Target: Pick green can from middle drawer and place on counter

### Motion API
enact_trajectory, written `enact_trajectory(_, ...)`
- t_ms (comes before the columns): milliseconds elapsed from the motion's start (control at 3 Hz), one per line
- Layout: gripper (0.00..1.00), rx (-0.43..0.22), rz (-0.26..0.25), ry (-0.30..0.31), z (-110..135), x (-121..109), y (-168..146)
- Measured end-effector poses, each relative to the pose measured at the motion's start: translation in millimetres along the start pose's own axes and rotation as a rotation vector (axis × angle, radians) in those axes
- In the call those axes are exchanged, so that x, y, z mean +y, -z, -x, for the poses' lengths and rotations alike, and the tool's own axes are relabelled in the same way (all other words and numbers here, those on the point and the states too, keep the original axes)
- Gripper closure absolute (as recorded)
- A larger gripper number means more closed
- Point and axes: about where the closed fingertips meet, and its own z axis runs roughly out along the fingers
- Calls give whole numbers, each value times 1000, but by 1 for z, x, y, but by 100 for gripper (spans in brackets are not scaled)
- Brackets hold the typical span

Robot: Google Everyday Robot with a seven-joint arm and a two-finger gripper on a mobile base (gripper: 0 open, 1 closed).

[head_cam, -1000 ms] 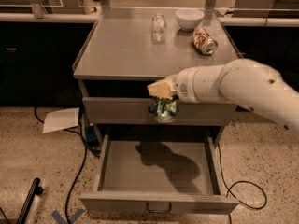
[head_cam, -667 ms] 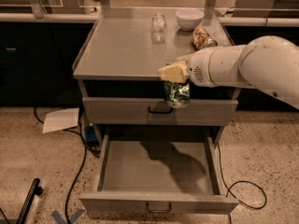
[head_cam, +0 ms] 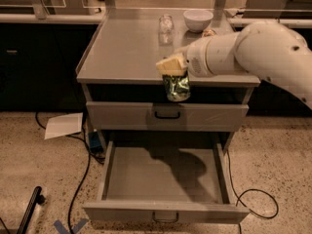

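The green can [head_cam: 177,87] hangs upright from my gripper [head_cam: 171,70], which is shut on its top. It is held in the air in front of the counter's front edge, above the closed upper drawer front. The counter [head_cam: 126,48] is a flat grey metal cabinet top. The middle drawer [head_cam: 165,174] is pulled wide open below, with a bare tray and a small dark handle on its front. My white arm reaches in from the right and hides the counter's right part.
A clear glass jar [head_cam: 166,23] and a white bowl [head_cam: 198,19] stand at the counter's back. A closed drawer [head_cam: 167,115] sits above the open one. A paper sheet [head_cam: 63,125], cables [head_cam: 83,169] and a dark bar [head_cam: 29,209] lie on the speckled floor.
My gripper has lifted the green can from level with the upper drawer front up to the counter's front edge, with small sideways shifts.
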Motion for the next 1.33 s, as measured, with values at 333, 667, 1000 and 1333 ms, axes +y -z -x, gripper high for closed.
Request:
enact_trajectory(333, 100, -19, -8, 94, 51, -15, -8)
enact_trajectory(667, 100, -42, -23, 160, 93, -29, -15)
enact_trajectory(1000, 100, -63, -5, 158, 105, -45, -28)
enact_trajectory(1333, 100, -61, 13, 131, 101, -59, -50)
